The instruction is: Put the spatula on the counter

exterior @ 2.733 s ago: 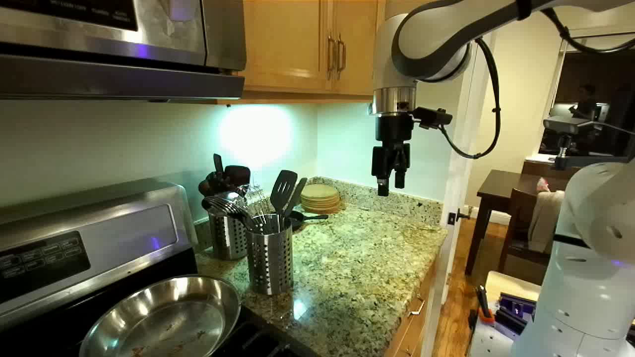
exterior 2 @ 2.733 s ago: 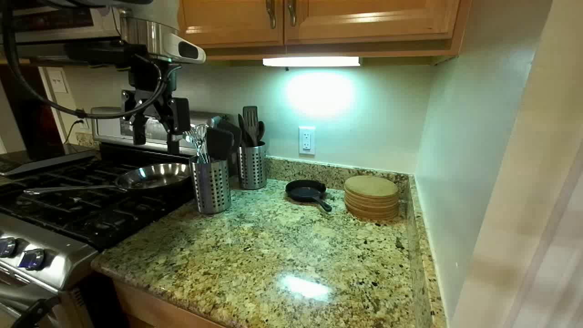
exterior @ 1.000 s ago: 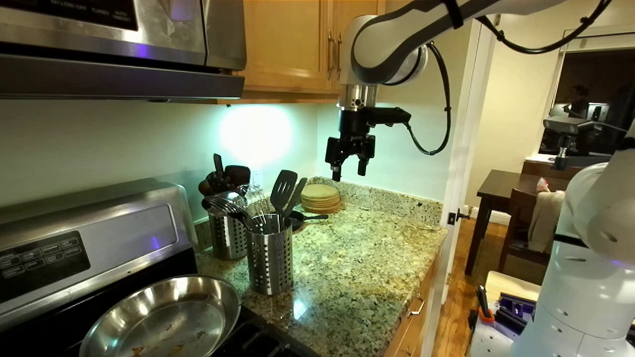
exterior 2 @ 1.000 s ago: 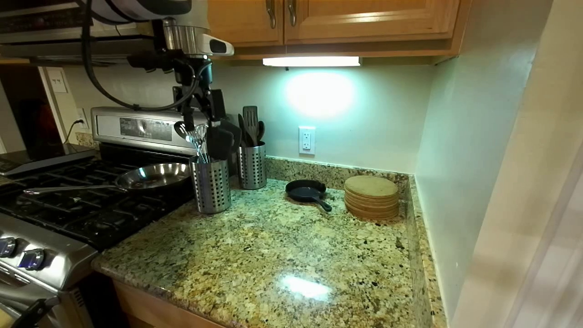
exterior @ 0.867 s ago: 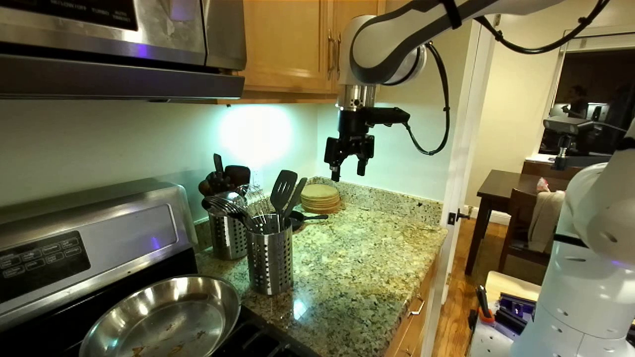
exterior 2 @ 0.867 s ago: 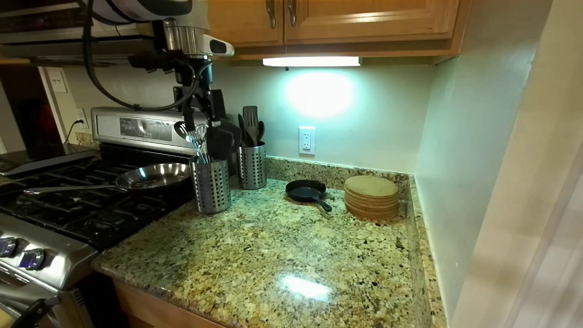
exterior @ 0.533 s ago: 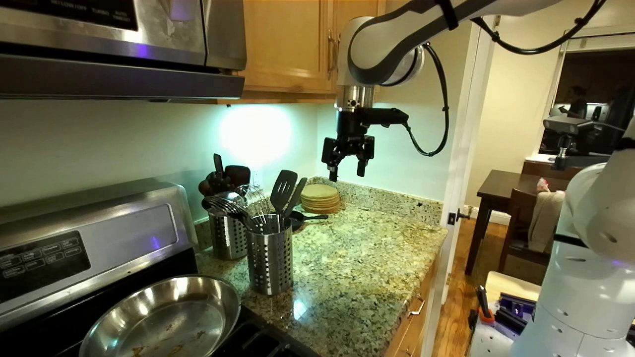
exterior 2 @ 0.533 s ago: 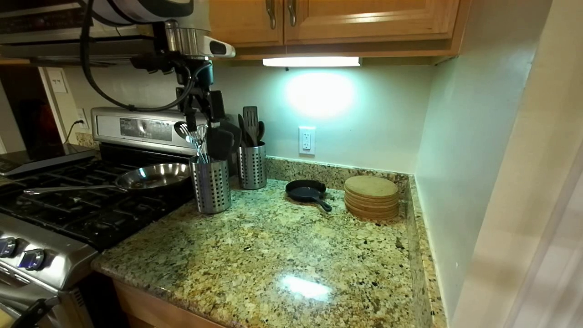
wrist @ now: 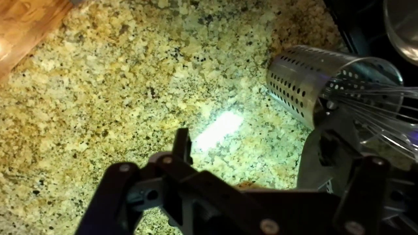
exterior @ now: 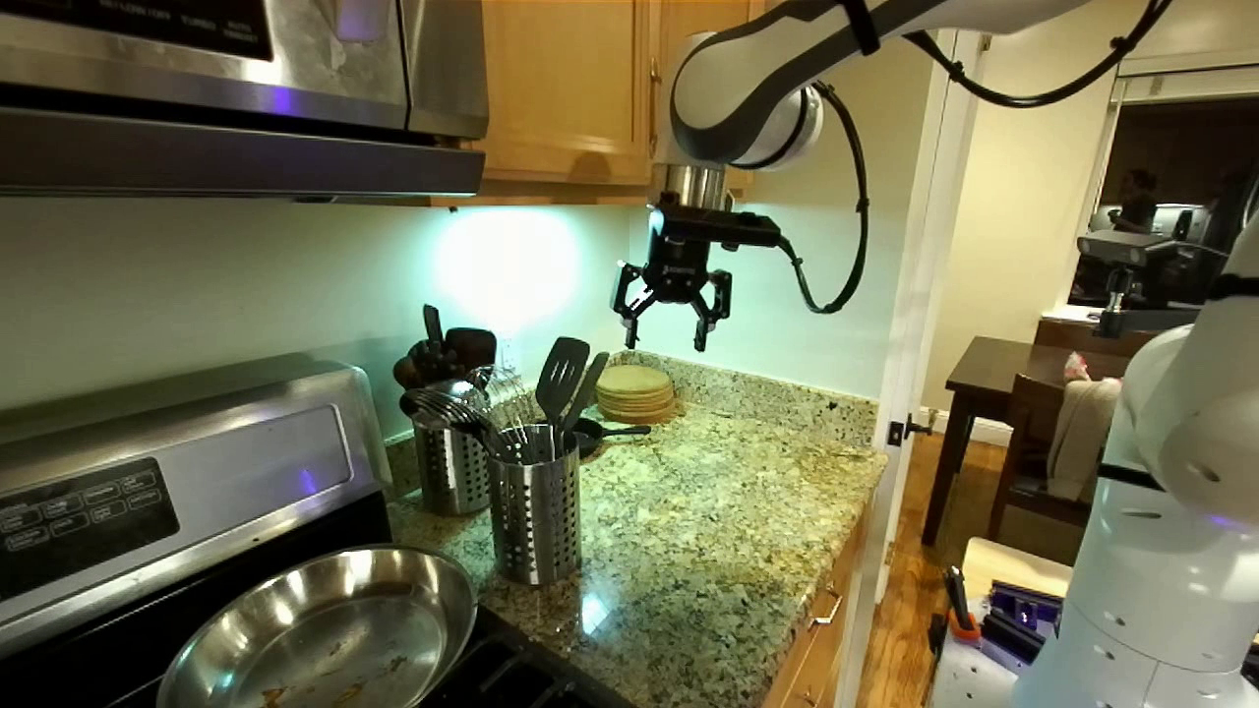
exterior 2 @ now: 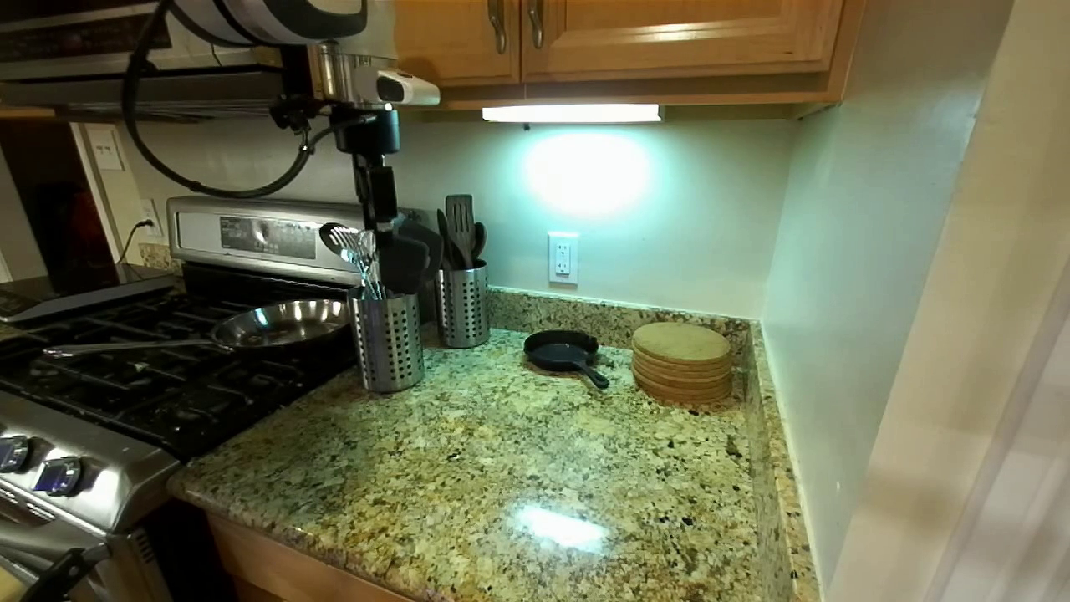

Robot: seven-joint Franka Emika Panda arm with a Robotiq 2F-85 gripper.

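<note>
A black slotted spatula [exterior: 562,376] stands head up in the front perforated steel holder [exterior: 536,521], beside a second dark flat-headed tool [exterior: 587,388]. Their dark heads [exterior 2: 407,261] overlap in an exterior view. My gripper [exterior: 666,341] is open and empty, pointing down, above the counter [exterior: 728,511]. In that view it is up and to the right of the spatula. In the wrist view the gripper [wrist: 256,143] has its right finger across a dark spatula head [wrist: 308,163]; whether they touch I cannot tell. The tools' handles are hidden inside the holder.
A whisk [wrist: 382,114] shares the front holder. A rear holder [exterior 2: 464,305] holds more dark utensils. A small black skillet [exterior 2: 564,351] and a stack of round boards [exterior 2: 681,364] stand at the back. A steel pan [exterior: 334,629] sits on the stove. Cabinets [exterior: 566,93] hang above.
My gripper has moved toward the utensil holders and a little higher, then turned about its vertical axis so its two fingers show spread apart. The utensils and holders have not moved.
</note>
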